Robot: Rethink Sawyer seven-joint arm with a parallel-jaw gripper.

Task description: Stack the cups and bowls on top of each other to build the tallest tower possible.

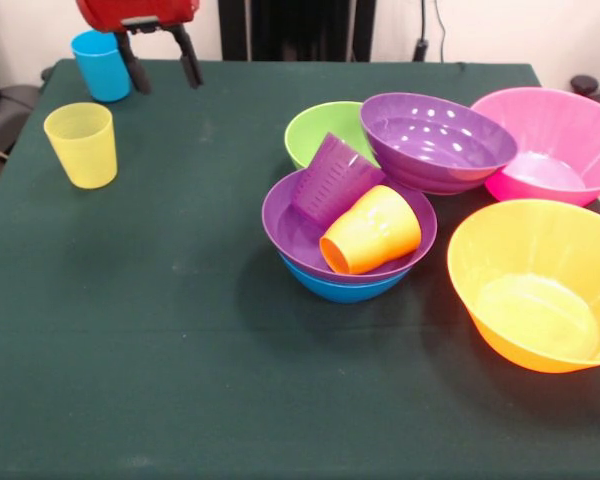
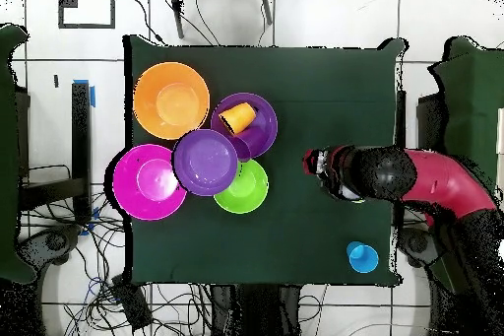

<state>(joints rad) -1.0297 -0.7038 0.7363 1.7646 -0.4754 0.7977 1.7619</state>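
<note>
My gripper (image 1: pixel 167 84) hangs at the far left of the front view, open and empty, just right of the upright blue cup (image 1: pixel 100 65). The yellow cup (image 1: pixel 82 145) stands nearer, apart from both. The tower is a blue bowl (image 1: pixel 345 288) with a purple bowl (image 1: pixel 290 230) nested in it. A purple cup (image 1: pixel 335 180) and an orange cup (image 1: pixel 372 230) lie tilted inside. In the overhead view the gripper (image 2: pixel 320 167) is right of the bowls, the blue cup (image 2: pixel 362 256) shows, and the arm hides the yellow cup.
A green bowl (image 1: pixel 315 130) sits behind the tower, with a second purple bowl (image 1: pixel 435 140) leaning on it. A pink bowl (image 1: pixel 555 140) and an orange bowl (image 1: pixel 540 285) stand at the right. My red arm (image 2: pixel 433 176) reaches in over the table's edge.
</note>
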